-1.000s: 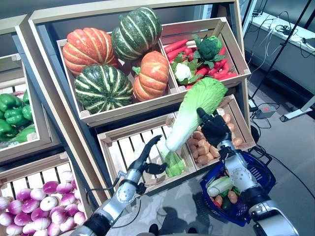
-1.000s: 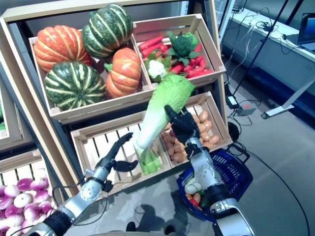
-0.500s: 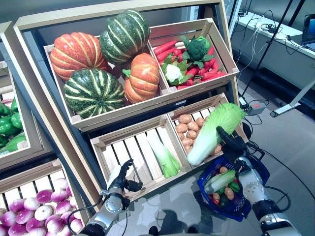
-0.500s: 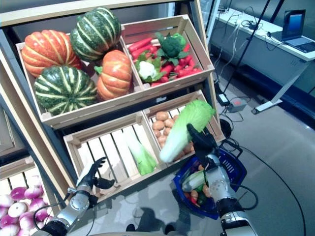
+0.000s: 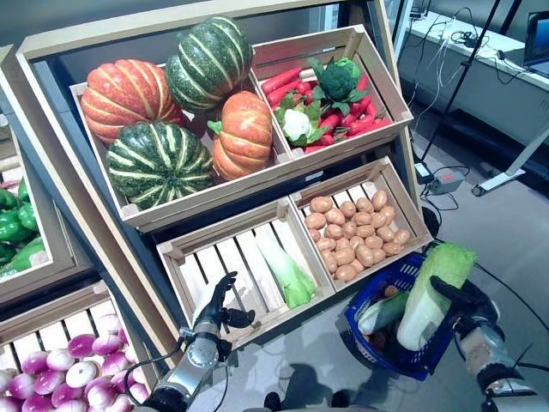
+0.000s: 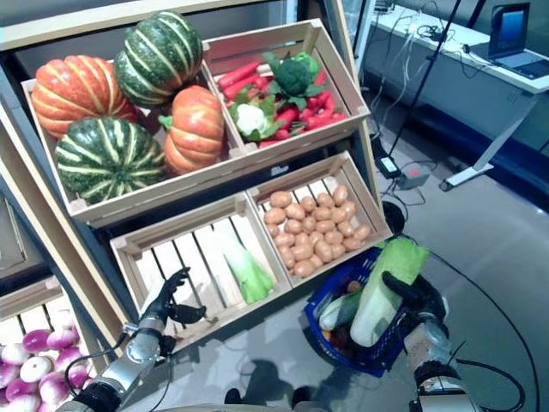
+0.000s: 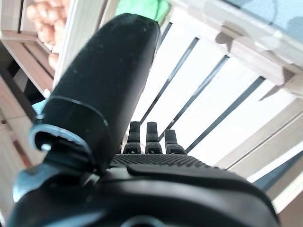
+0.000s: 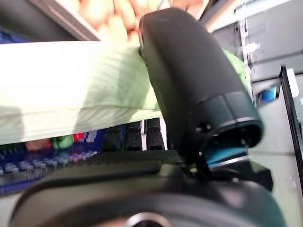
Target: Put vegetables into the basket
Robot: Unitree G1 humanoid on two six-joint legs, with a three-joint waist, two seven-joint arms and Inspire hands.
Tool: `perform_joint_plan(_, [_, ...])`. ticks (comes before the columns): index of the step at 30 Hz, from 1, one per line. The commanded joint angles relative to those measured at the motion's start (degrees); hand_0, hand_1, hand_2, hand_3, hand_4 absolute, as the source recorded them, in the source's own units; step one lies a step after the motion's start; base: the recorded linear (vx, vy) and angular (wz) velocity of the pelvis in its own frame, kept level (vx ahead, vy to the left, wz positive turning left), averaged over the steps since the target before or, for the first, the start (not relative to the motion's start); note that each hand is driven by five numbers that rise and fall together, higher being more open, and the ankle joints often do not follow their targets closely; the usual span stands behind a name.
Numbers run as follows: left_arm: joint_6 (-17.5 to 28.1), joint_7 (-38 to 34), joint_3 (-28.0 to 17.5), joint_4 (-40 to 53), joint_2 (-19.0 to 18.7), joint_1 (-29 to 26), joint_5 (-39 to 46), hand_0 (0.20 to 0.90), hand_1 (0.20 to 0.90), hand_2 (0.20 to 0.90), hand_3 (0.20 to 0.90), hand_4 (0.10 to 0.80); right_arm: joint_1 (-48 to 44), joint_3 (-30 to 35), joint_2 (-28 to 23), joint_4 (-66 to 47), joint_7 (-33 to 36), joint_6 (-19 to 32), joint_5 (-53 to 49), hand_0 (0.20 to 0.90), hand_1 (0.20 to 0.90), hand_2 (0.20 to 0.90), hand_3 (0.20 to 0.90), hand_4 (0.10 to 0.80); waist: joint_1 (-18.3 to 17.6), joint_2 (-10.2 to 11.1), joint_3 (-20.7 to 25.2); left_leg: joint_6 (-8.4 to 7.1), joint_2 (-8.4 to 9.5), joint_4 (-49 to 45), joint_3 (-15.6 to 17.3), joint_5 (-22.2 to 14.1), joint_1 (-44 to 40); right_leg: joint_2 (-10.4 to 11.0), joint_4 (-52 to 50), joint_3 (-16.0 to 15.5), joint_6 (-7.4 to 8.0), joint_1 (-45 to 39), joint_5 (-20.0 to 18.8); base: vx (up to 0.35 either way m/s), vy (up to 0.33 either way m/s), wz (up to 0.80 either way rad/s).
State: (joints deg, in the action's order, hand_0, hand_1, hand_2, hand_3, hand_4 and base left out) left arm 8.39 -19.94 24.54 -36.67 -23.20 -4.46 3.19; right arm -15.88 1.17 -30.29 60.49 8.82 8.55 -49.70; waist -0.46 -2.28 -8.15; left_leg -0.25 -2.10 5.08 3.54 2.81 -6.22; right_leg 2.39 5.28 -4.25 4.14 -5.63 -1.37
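My right hand (image 5: 467, 300) is shut on a large napa cabbage (image 5: 431, 293), white at the stem and green at the leafy top. The cabbage (image 8: 71, 90) slants with its stem end down above the blue basket (image 5: 371, 333) on the floor at the lower right. The basket holds another pale green vegetable (image 5: 383, 312) and small items. A second cabbage (image 5: 286, 272) lies in the slatted lower crate (image 5: 225, 273). My left hand (image 5: 220, 309) hovers open at that crate's front edge, holding nothing.
Upper crates hold pumpkins (image 5: 244, 134) and squashes (image 5: 159, 160), plus carrots, broccoli and cauliflower (image 5: 328, 96). A lower crate holds potatoes (image 5: 352, 238). Green peppers (image 5: 17, 230) and purple onions (image 5: 64, 372) sit at the left. A desk leg (image 5: 511, 168) stands at the right.
My right hand has carried the napa cabbage down and to the right, from over the potato crate to above the basket. The left hand has also moved down.
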Motion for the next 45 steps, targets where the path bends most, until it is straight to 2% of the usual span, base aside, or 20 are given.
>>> perform_joint_plan(1, [6.62, -4.93, 2.36, 6.71, -2.52, -9.56, 1.58, 0.9, 0.9, 0.9, 0.9, 0.8, -12.4, 2.14, -6.17, 0.91, 4.44, 6.3, 3.64, 0.3, 0.3, 0.3, 0.3, 0.4, 2.3, 2.11, -2.42, -0.45, 1.44, -5.67, -1.69, -2.78, 3.82, 1.67, -4.81, -3.14, -2.12, 2.57, -2.11, -0.144, -0.021, 0.04])
perform_joint_plan(4, [8.4, -7.07, 2.0, 11.27, -4.03, -12.88, 1.01, 0.9, 0.9, 0.9, 0.9, 0.8, -15.51, 1.93, -8.74, 0.35, 6.75, 7.4, 4.98, 0.3, 0.3, 0.3, 0.3, 0.4, 2.51, 1.57, -7.58, -0.65, 2.27, -13.7, -1.98, -4.08, 10.42, 2.45, -12.05, -5.05, -3.0, 7.72, 0.36, -0.279, -0.036, 0.07])
perform_joint_plan(8, [10.16, -9.16, 1.63, 15.16, -4.91, -15.46, 2.33, 0.9, 0.9, 0.9, 0.9, 0.8, -18.16, 0.42, -10.38, -2.28, 9.89, 8.02, 5.04, 0.3, 0.3, 0.3, 0.3, 0.4, 2.07, 1.34, -13.15, -0.2, 2.32, -25.06, -0.74, -7.28, 18.79, 3.87, -22.34, -6.52, -4.21, 15.37, 3.29, -0.201, -0.047, 0.1])
perform_joint_plan(14, [11.99, -11.56, 2.25, 18.36, -5.48, -15.82, 1.21, 0.9, 0.9, 0.9, 0.9, 0.8, -20.82, 0.02, -11.88, -4.06, 10.91, 7.37, 5.92, 0.3, 0.3, 0.3, 0.3, 0.4, 2.23, 0.53, -16.79, 0.77, 3.7, -38.47, -1.31, -11.2, 29.86, 4.78, -35.82, -6.19, -5.91, 25.17, 7.46, -0.079, -0.042, 0.09])
perform_joint_plan(20, [15.79, -15.59, 2.71, 21.94, -6.04, -17.62, -1.49, 0.9, 0.9, 0.9, 0.9, 0.8, -24.19, -0.67, -13.6, -2.42, 11.48, 6.38, 5.91, 0.3, 0.3, 0.3, 0.3, 0.4, 2.0, -0.78, -18.93, 1.76, 4.35, -48.23, -0.51, -14.35, 37.9, 6.13, -47.03, -5.54, -6.52, 33.83, 10.69, -0.072, 0.01, 0.03])
perform_joint_plan(25, [16.74, -17.85, 2.97, 23.39, -6.29, -19.56, -3.74, 0.9, 0.9, 0.9, 0.9, 0.8, -24.92, -0.3, -13.13, -1.67, 9.56, 5.31, 3.88, 0.3, 0.3, 0.3, 0.3, 0.4, 1.41, -1.91, -19.64, 2.12, 4.38, -53.27, 0.03, -15.85, 41.57, 6.66, -52.73, -4.87, -6.91, 38.05, 12.29, -0.035, 0.049, -0.01])
perform_joint_plan(26, [16.57, -17.83, 3.07, 23.33, -6.31, -19.72, -3.59, 0.9, 0.9, 0.9, 0.9, 0.8, -24.9, -0.24, -13.05, -1.24, 8.65, 4.99, 3.85, 0.554, 0.554, 0.554, 0.554, 0.569, 1.37, -2.03, -19.64, 2.13, 4.28, -54.03, 0.09, -16.03, 41.96, 6.74, -53.54, -4.84, -6.99, 38.47, 12.6, 0.0, 0.0, 0.0])
perform_joint_plan(27, [16.54, -17.84, 3.09, 23.32, -6.32, -19.74, -3.5, 0.9, 0.9, 0.9, 0.9, 0.8, -24.83, -0.19, -13.01, -1.15, 7.96, 4.59, 3.52, 0.554, 0.554, 0.554, 0.554, 0.569, 1.35, -2.07, -19.65, 2.13, 4.25, -54.29, 0.11, -16.08, 42.09, 6.78, -53.84, -4.84, -7.02, 38.6, 12.73, 0.009, 0.024, -0.03])
perform_joint_plan(28, [16.6, -17.96, 3.26, 22.82, -6.19, -19.98, -3.22, 0.9, 0.9, 0.9, 0.9, 0.8, -24.85, -0.28, -13.0, -0.29, 6.51, 4.16, 2.5, 0.9, 0.9, 0.9, 0.9, 0.8, 1.31, -2.21, -19.75, 2.06, 4.08, -55.17, 0.13, -16.09, 42.31, 6.98, -54.81, -4.85, -7.17, 38.95, 13.1, 0.0, 0.0, 0.0])
perform_joint_plan(45, [16.55, -18.17, 4.01, 23.33, -7.16, -17.37, -4.11, 0.9, 0.9, 0.9, 0.9, 0.8, -21.65, 1.4, -12.78, 2.1, 2.52, 3.39, 2.44, 0.9, 0.9, 0.9, 0.9, 0.8, 1.5, -1.54, -19.5, 1.67, 3.07, -54.2, -0.42, -13.75, 38.28, 6.47, -52.82, -4.91, -7.57, 34.26, 12.74, 0.016, -0.002, -0.01])
